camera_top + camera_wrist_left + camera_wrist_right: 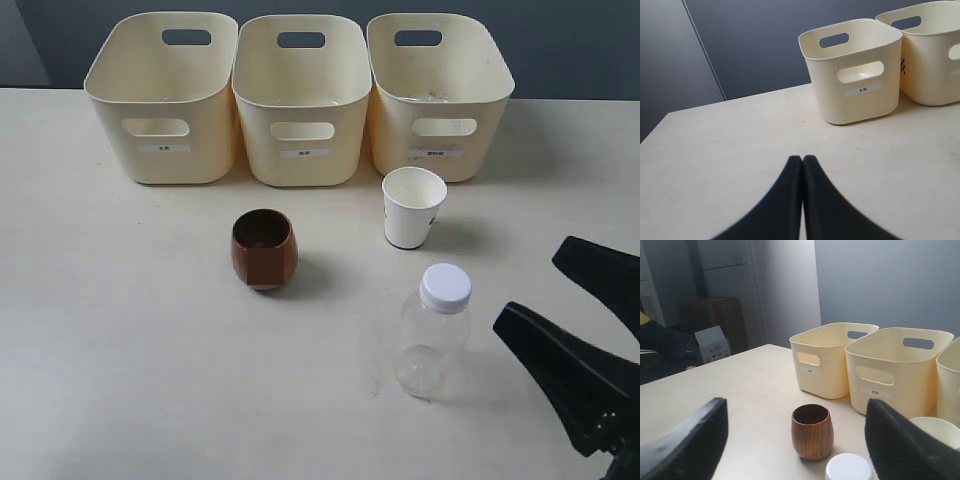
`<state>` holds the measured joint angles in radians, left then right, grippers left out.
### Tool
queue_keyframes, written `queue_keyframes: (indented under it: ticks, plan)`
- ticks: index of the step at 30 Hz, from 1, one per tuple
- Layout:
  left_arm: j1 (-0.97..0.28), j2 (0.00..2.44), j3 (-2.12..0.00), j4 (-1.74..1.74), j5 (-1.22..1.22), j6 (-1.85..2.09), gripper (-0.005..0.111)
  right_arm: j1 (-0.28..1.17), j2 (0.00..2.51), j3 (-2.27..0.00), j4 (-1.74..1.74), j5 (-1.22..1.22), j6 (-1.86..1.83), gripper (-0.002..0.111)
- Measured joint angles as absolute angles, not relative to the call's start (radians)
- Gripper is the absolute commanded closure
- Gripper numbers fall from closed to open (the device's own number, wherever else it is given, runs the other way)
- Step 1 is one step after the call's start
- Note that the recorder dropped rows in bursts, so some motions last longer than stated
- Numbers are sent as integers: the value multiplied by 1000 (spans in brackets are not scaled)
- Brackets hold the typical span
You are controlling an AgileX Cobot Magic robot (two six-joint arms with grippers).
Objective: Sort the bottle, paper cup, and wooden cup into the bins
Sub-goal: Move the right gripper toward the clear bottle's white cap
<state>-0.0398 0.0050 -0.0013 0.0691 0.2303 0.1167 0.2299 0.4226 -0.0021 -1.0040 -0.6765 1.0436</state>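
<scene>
- The small clear plastic bottle with the white screw cap (pixel 432 330) stands upright on the pale worktop (pixel 120 350), nearest of the three items to the right gripper (pixel 528 287).
- The right gripper's fingers are spread wide and hold nothing. In the right wrist view the white cap sits low between them.
- The left gripper (pixel 802 160) has its fingers pressed together, with nothing between them, and hovers over bare worktop.
- Hazard, tipping: the bottle is tall, narrow and looks empty. We judge that one finger touching it ahead of the other would knock it over and let it roll.
- Hazard, slipping or crushing: the smooth, thin wall may slide out of a light pinch or buckle under a hard one.
- Hazard, collision: the white tapered paper cup (pixel 412 207) stands upright near the bottle, on the side towards the bins and just before the right-hand cream plastic bin (pixel 438 95). A low carry towards that bin would strike it.
- Hazard, wrong bin: the middle cream bin (pixel 302 100) and the left-hand cream bin (pixel 165 95) look alike. Their front labels are too small to read in the exterior view.
- The round-bellied reddish-brown wooden cup (pixel 264 249) stands upright, well apart from the bottle, and obstructs nothing on the right side.
</scene>
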Motion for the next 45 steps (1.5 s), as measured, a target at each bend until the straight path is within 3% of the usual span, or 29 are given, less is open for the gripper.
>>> queue_keyframes:
  ticks: [25, 45]
  plan:
    - [-40, 5, -1, 69, 230, 117, 107, 230, 619, -2, -676, -681, 730, 36]
    - [-40, 5, -1, 69, 230, 117, 107, 230, 954, -36, -682, -824, 714, 36]
